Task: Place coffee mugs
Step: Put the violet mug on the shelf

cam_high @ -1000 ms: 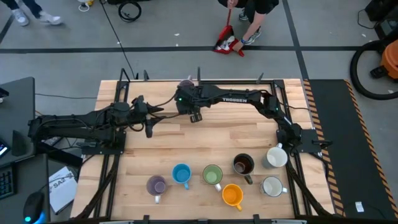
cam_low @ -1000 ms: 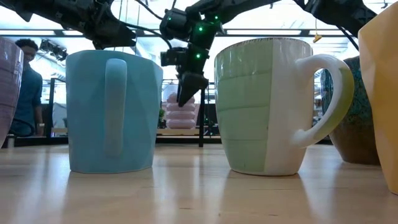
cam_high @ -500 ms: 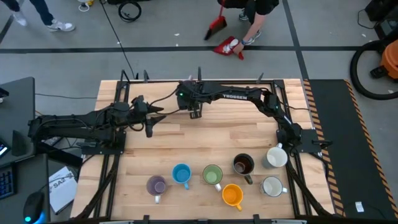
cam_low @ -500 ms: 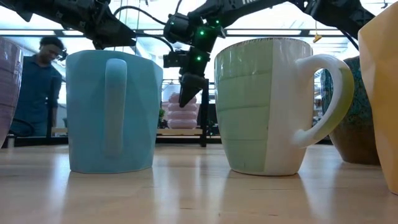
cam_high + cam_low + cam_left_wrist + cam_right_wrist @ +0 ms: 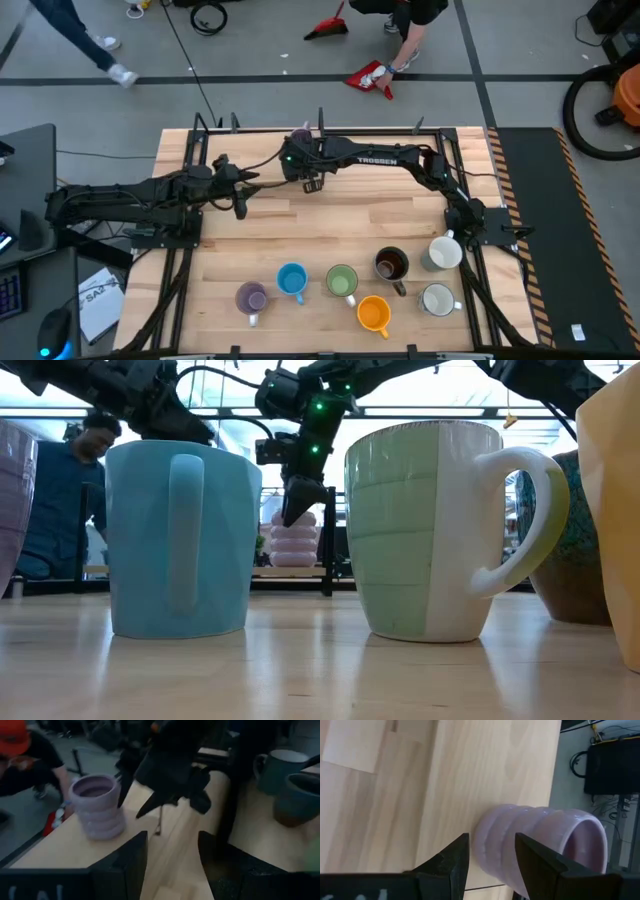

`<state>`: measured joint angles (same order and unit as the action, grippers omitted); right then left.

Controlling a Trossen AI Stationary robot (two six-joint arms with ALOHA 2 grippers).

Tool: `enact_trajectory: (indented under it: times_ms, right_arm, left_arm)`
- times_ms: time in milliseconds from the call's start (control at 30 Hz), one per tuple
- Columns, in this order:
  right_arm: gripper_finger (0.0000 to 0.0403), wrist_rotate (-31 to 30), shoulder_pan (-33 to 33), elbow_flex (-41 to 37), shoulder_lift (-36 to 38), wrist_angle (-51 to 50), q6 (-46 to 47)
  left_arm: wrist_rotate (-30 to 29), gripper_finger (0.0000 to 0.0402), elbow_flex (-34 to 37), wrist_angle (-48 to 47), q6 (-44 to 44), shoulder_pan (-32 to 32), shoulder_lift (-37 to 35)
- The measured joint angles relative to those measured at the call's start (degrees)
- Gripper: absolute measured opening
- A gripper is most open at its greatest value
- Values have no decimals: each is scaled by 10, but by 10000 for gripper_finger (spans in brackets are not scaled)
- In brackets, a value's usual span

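Observation:
A ribbed lilac mug [image 5: 300, 135] stands upright on its base at the table's far edge. My right gripper [image 5: 311, 186] hangs open just nearside of it, tips slanting down above the mug [image 5: 540, 845] without touching. My left gripper [image 5: 240, 203] waits open at the table's left, facing that mug [image 5: 97, 805]. Along the near edge stand a second lilac mug [image 5: 251, 297], a blue [image 5: 292, 280], a green [image 5: 342, 281], an orange [image 5: 373, 314], a dark brown [image 5: 391, 265] and two white mugs [image 5: 443, 252] [image 5: 437, 299].
Bare wood [image 5: 330, 225] lies between the far mug and the front row. Black frame posts [image 5: 319, 120] stand at the far edge. People move on the floor beyond the table [image 5: 400, 20], and one stands behind it in the low view [image 5: 60, 490].
My right gripper has swung slightly above the far lilac mug and stays open. My left gripper has tipped a little without changing place. The mugs have not moved. One of the people beyond the table has walked on.

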<state>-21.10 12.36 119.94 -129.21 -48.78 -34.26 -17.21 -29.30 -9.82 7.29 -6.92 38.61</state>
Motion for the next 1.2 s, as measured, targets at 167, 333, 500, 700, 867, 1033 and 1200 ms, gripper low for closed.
enact_trajectory:
  times_ms: [167, 333, 500, 700, 867, 1033, 1200]
  right_arm:
    - [161, 6, 9, 0, 0, 2, 0]
    - [158, 17, 16, 0, 0, 3, -3]
    - [158, 17, 23, 0, 0, 8, -12]
    - [158, 17, 29, 0, 0, 24, -33]
    - [158, 26, 31, 1, 0, 30, -37]
    - [158, 28, 35, 1, 0, 29, -34]
    - [158, 1, 10, 6, 4, 23, -36]
  left_arm:
    - [-2, 181, 0, -5, 11, 0, 0]
    - [-2, 181, 0, -5, 11, 0, 0]
    - [-2, 181, 0, -5, 10, 0, 0]
    - [-2, 181, 0, -5, 10, 0, 0]
    - [-2, 181, 0, -5, 10, 0, 0]
    - [-2, 181, 0, -4, 5, 0, 0]
    - [-2, 181, 0, -4, 3, 0, 0]
